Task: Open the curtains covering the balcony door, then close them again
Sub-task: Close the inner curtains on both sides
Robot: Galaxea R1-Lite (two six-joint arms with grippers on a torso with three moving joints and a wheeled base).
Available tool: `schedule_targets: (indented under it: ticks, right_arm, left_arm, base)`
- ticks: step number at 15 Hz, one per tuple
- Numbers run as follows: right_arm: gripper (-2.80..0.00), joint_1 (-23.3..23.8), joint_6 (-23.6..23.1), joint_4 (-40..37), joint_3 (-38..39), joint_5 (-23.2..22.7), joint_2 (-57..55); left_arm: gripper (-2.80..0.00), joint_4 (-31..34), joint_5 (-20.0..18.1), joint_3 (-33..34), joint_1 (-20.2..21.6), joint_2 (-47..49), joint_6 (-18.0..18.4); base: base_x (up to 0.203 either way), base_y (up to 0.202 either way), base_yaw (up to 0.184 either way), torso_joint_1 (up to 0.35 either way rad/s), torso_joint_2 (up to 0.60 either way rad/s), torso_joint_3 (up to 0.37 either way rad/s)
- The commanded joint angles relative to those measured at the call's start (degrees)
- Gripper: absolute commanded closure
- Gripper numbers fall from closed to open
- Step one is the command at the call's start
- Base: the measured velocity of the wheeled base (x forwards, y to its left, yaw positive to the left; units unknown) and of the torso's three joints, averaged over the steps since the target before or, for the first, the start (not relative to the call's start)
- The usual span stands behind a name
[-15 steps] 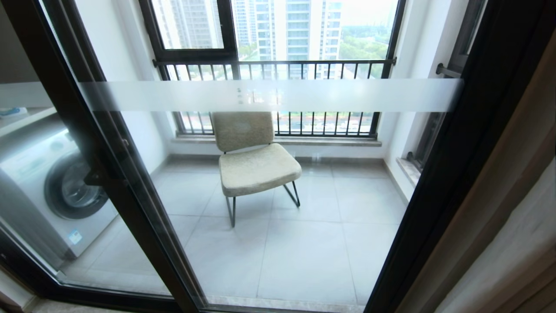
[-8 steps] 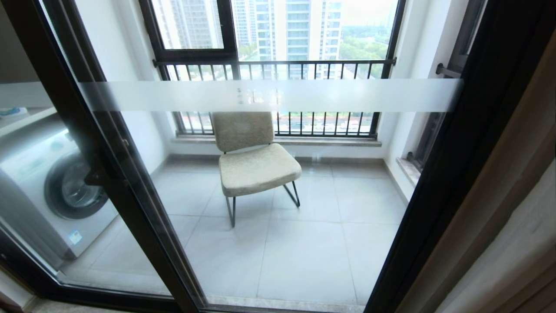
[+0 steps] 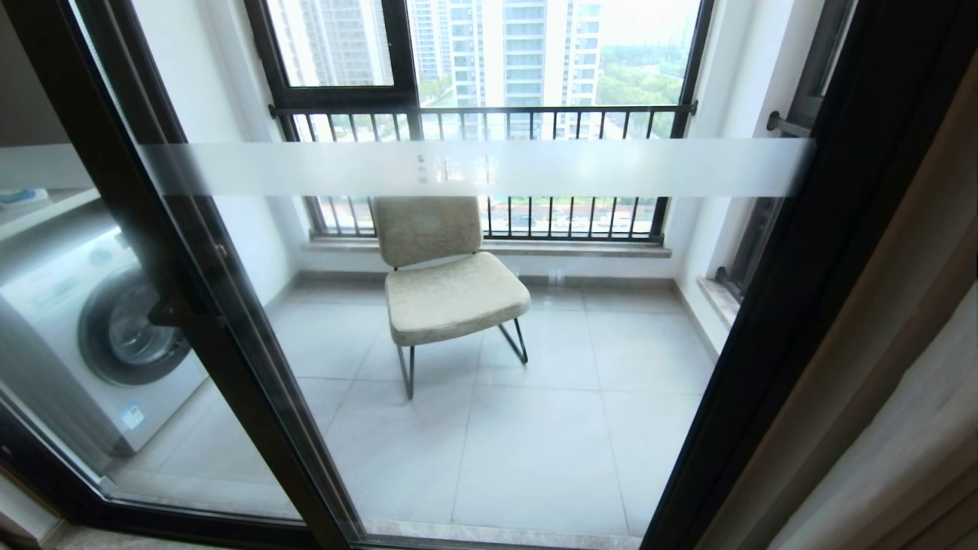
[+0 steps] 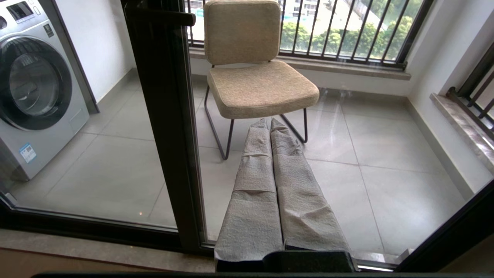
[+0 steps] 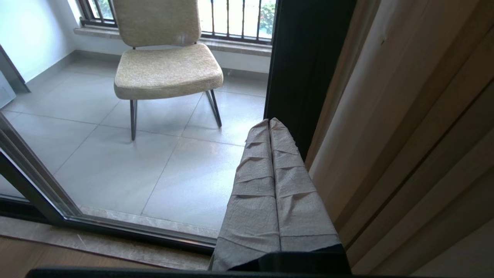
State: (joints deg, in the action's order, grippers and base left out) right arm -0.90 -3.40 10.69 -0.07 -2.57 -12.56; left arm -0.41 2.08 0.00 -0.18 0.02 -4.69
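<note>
The curtains point(image 5: 405, 127) are hanging bunched beside the balcony door point(image 3: 474, 168) while both claws, left gripper point(image 4: 270, 123) and right gripper point(image 5: 269, 122), are pressed together, empty.

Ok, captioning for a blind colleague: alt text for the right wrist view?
The right gripper, fingers wrapped in grey cloth and shut on nothing, points at the balcony door, with the beige curtains gathered beside it. A padded chair stands beyond the glass.
</note>
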Motion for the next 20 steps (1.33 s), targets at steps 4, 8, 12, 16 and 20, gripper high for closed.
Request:
schedule_targets:
  ticks: [4, 8, 12, 16, 20]
  right_arm:
    - [0.00, 0.11, 0.64, -8.52, 0.04, 0.39, 5.15]
    - [0.00, 0.55, 0.23, -10.86, 0.07, 0.38, 12.56]
    - [0.00, 0.50, 1.34, -10.90, 0.07, 0.38, 12.56]
    - [0.00, 0.52, 1.46, -10.88, 0.07, 0.38, 12.56]
    - [0.00, 0.54, 1.46, -10.88, 0.07, 0.38, 12.56]
  left_arm:
    - [0.00, -0.02, 0.02, 0.00, 0.01, -0.02, -0.05]
    - [0.00, -0.02, 0.02, 0.00, 0.01, -0.02, -0.05]
    - [0.00, -0.02, 0.02, 0.00, 0.01, -0.02, -0.05]
    - [0.00, -0.02, 0.02, 0.00, 0.01, -0.02, -0.05]
    - [0.00, -0.02, 0.02, 0.00, 0.01, -0.02, -0.05]
  base:
    - [0.000, 0.000, 0.000, 0.000, 0.00, 0.000]
    - [0.000, 0.000, 0.000, 0.000, 0.00, 0.000]
    - [0.000, 0.000, 0.000, 0.000, 0.00, 0.000]
    - [0.000, 0.000, 0.000, 0.000, 0.00, 0.000]
    - [0.000, 0.000, 0.000, 0.000, 0.00, 0.000]
